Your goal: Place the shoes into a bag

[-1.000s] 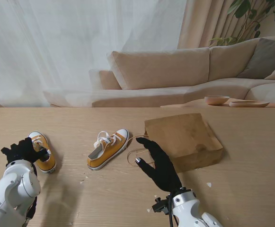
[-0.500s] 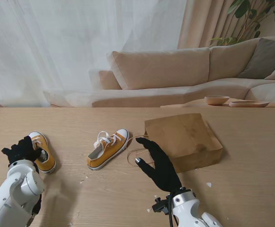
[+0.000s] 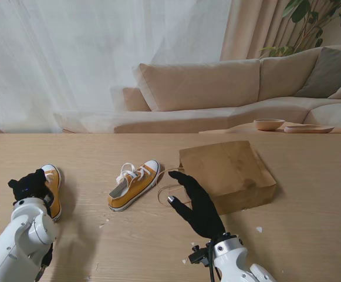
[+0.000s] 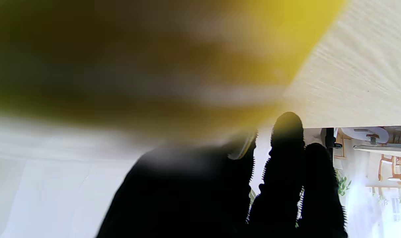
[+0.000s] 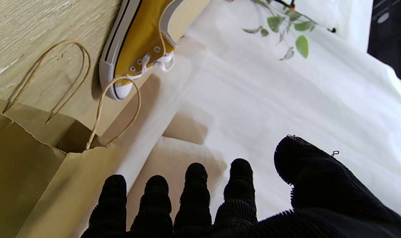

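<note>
While our left hand [image 3: 30, 184] closes its black-gloved fingers [image 4: 286, 158] round the near shoe [image 3: 52, 182] at the left edge of the worktop [image 3: 311, 235], the shoe swivels a little on its sole; the left wrist view shows only a yellow blur pressed close, so we judge the hold from the stand's view. Our right hand [image 3: 198, 202] hovers with fingers [image 5: 195, 185] spread and holding nothing, just beside the mouth of the brown paper bag [image 3: 232, 170], which lies on its side right of centre. The second shoe [image 3: 134, 184] rests upright on its sole between the two hands, its white toe cap close to the bag's twine handles [image 5: 48, 76].

We judge these canvas sneakers light, soft in the upper and stiff in the rubber sole, best taken round the heel collar or across the laced middle; loose laces could snag. The bag looks thin and crushable, its mouth only part open, so it probably wants holding by the rim or a handle.

The worktop is pale wood, smooth, with a few small scraps. Beyond it stand a beige sofa [image 3: 217, 88], sheer curtains [image 3: 100, 53], two shallow bowls [image 3: 287, 125] and a leafy plant [image 3: 311, 23].
</note>
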{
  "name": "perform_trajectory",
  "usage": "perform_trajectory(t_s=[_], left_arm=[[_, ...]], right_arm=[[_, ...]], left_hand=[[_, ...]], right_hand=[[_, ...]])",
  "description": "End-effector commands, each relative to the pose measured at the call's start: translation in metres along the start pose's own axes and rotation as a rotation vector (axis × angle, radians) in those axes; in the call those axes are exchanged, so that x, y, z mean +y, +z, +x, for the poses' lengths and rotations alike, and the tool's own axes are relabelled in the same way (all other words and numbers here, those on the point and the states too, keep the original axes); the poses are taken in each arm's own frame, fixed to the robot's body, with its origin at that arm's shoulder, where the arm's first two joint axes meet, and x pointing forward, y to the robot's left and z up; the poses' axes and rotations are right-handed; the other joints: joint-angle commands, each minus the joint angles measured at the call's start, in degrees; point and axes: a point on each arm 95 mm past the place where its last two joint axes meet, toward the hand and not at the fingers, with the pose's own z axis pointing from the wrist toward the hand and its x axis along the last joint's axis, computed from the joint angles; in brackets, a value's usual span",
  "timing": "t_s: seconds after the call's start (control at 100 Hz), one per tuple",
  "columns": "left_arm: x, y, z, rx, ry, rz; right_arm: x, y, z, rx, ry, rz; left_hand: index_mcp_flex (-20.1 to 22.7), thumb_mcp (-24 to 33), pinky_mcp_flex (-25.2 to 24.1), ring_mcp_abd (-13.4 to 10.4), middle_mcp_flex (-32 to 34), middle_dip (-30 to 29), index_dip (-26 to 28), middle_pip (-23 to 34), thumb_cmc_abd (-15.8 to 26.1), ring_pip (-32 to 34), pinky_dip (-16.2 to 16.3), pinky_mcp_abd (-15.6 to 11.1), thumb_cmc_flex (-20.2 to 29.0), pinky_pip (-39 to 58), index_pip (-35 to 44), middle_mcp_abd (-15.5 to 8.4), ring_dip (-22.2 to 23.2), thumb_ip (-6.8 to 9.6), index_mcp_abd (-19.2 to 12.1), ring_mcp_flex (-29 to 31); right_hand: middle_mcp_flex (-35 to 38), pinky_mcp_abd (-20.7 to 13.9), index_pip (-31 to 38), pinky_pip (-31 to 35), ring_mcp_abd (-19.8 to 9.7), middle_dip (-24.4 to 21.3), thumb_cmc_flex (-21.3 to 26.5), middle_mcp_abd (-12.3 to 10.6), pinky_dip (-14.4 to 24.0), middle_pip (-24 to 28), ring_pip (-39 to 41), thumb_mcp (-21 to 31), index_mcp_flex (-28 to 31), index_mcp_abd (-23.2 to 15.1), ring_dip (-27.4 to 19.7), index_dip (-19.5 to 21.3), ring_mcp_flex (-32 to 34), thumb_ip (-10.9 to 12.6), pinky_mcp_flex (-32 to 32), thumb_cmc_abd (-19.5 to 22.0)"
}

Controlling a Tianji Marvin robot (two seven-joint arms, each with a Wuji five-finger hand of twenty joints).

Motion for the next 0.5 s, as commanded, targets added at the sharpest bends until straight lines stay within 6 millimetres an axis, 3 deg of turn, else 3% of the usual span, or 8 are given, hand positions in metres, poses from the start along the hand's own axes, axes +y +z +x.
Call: perform_trajectory(t_s=[0.0, 0.11, 0.21, 0.3, 0.35, 0.38, 0.44, 0.49], left_arm=[[-0.0038, -0.0024, 0.0022, 0.022, -0.010, -0.004], [-0.0075, -0.0043, 0.0031, 0.048, -0.004, 0.000], [-0.0112, -0.0059, 0.0041, 0.061, 0.006, -0.002], [-0.0132, -0.0074, 0.0038, 0.058, 0.024, -0.022], [-0.0133, -0.0082, 0.0032, 0.051, 0.033, -0.027], [-0.0132, -0.0087, 0.0029, 0.047, 0.039, -0.034], [-0.0126, -0.0103, 0.0006, 0.034, 0.067, -0.066], [-0.0116, -0.0115, -0.0012, 0.021, 0.088, -0.088]], right_arm=[[-0.0030, -0.0010, 0.0027, -0.001, 0.015, 0.010], [-0.0029, -0.0009, 0.0024, 0.000, 0.015, 0.009], [-0.0027, -0.0011, 0.0022, 0.000, 0.015, 0.008], [-0.0024, -0.0013, 0.0023, 0.001, 0.016, 0.006], [-0.0023, -0.0013, 0.0023, 0.001, 0.016, 0.005], [-0.0022, -0.0014, 0.0023, 0.001, 0.016, 0.005], [-0.0021, -0.0015, 0.0023, 0.001, 0.017, 0.005], [-0.0020, -0.0016, 0.0023, 0.001, 0.017, 0.004]], left_hand=[[12.51, 10.30, 0.50, 2.79, 3.82, 6.74, 6.65, 11.18, 2.36, 3.45, -1.08, 2.78, 6.89, 5.67, 10.35, -5.56, 2.93, -0.30, -1.72, 2.71], [17.58, 12.78, 2.34, 3.56, 5.58, 11.47, 11.19, 15.39, 1.94, 7.57, -0.01, 4.65, 7.19, 8.76, 15.07, -6.45, 6.36, -1.24, -2.04, 5.41], [16.77, 13.15, 2.55, 3.47, 5.48, 13.27, 13.99, 16.76, 2.04, 8.68, -0.01, 5.13, 7.21, 9.01, 17.88, -6.94, 7.93, -1.74, -2.16, 5.51], [14.55, 12.22, 0.84, 2.72, 2.79, 11.71, 12.46, 13.22, 1.84, 5.30, -0.69, 3.29, 7.32, 8.36, 13.30, -6.63, 6.90, -1.76, -1.56, 2.83], [12.19, 11.32, -0.05, 2.43, 1.01, 9.81, 10.37, 9.39, 0.66, 2.30, -0.66, 2.25, 7.32, 8.49, 9.04, -6.09, 6.31, -1.60, -1.67, 1.17], [8.58, 10.28, -1.05, 1.47, -1.34, 10.30, 6.57, 4.09, -1.28, -1.86, -0.43, 1.12, 7.24, 7.84, 5.55, -5.79, 7.05, -0.94, -1.92, -1.55], [0.35, 3.66, -3.01, -1.59, -6.90, 12.57, 3.08, -4.06, -1.26, -5.25, -0.41, -0.83, 6.84, 6.54, 1.08, -6.73, 7.03, 2.52, -2.15, -7.97], [-6.27, 0.53, -4.66, -4.33, -12.18, 13.67, 2.67, -5.81, -0.87, -5.16, -0.44, -2.32, 4.42, 5.42, -0.65, -7.56, 6.26, 3.68, -1.73, -13.45]], right_hand=[[-0.95, -0.52, -0.71, 0.10, -1.23, 0.39, 0.13, -1.14, -0.46, 1.36, 0.65, -1.32, 0.42, 0.09, 0.06, 1.11, -0.51, -1.77, 0.07, 0.95], [-0.90, -0.52, -0.69, 0.14, -1.18, 0.41, 0.19, -1.08, -0.45, 1.42, 0.68, -1.30, 0.49, 0.11, 0.05, 1.10, -0.51, -1.77, 0.18, 0.90], [-0.94, -0.54, -0.67, 0.13, -1.17, 0.41, 0.21, -1.07, -0.46, 1.42, 0.68, -1.31, 0.54, 0.08, 0.04, 1.09, -0.52, -1.77, 0.14, 0.91], [-0.94, -0.52, -0.63, 0.15, -1.13, 0.42, 0.19, -1.12, -0.46, 1.44, 0.75, -1.33, 0.66, 0.09, 0.05, 1.09, -0.46, -1.78, 0.17, 0.87], [-0.91, -0.47, -0.63, 0.17, -1.16, 0.44, 0.22, -1.08, -0.46, 1.48, 0.77, -1.32, 0.66, 0.06, 0.05, 1.08, -0.47, -1.78, 0.20, 0.85], [-0.96, -0.50, -0.62, 0.16, -1.18, 0.44, 0.19, -1.09, -0.46, 1.48, 0.78, -1.32, 0.69, 0.00, 0.05, 1.07, -0.49, -1.78, 0.19, 0.90], [-0.94, -0.42, -0.60, 0.17, -1.11, 0.45, 0.25, -1.08, -0.46, 1.51, 0.82, -1.31, 0.74, 0.06, 0.05, 1.07, -0.46, -1.78, 0.20, 0.82], [-0.94, -0.43, -0.60, 0.18, -1.13, 0.45, 0.26, -1.10, -0.46, 1.52, 0.85, -1.31, 0.74, 0.10, 0.05, 1.05, -0.48, -1.79, 0.20, 0.85]])
